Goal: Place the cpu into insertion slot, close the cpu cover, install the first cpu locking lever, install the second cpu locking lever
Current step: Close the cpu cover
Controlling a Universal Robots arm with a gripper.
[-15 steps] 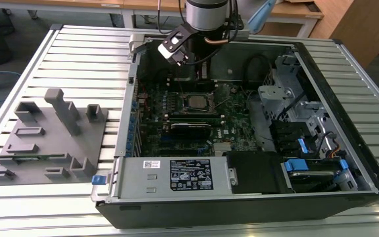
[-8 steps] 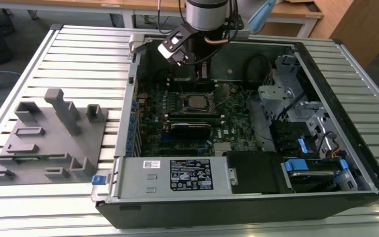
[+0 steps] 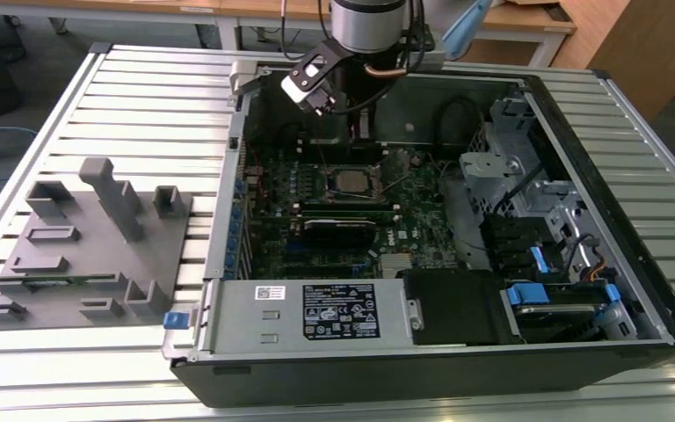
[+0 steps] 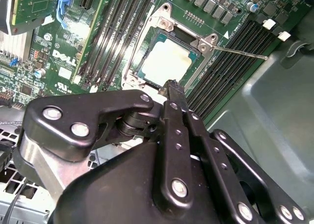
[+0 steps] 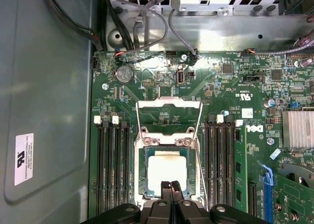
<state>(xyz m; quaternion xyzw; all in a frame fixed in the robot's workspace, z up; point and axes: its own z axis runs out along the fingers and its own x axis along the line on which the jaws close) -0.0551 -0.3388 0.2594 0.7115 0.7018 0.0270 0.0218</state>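
At the edge of the insertion slot (image 5: 143,177) I had the gripper (image 5: 171,186) with its two fingers pressed together and nothing between them that I could see. Their tips hung over the slot's rim, at the border of the cpu (image 5: 167,169); I could not tell whether they touched anything. The cpu lay flat and square inside the slot, pale metal top up, so I judged the first step done. Closed fingers make one slim tip, and I took that to be the reason for holding them so, since a slim tip fits among the parts crowding the slot. On the far side of the slot from the fingers, the cpu cover (image 5: 169,101) stood swung open on its hinge, green board showing through its window, not yet down over the chip. A thin locking lever (image 4: 238,52) stuck out sideways from a corner of the slot; I judged it unlatched. Long black memory slots (image 5: 114,170) flanked the slot on both sides. Further out, the arm (image 3: 367,22) came down steeply into the open computer case (image 3: 431,378), its wrist above and a little off to one side of the slot, the fingers reaching down toward it.
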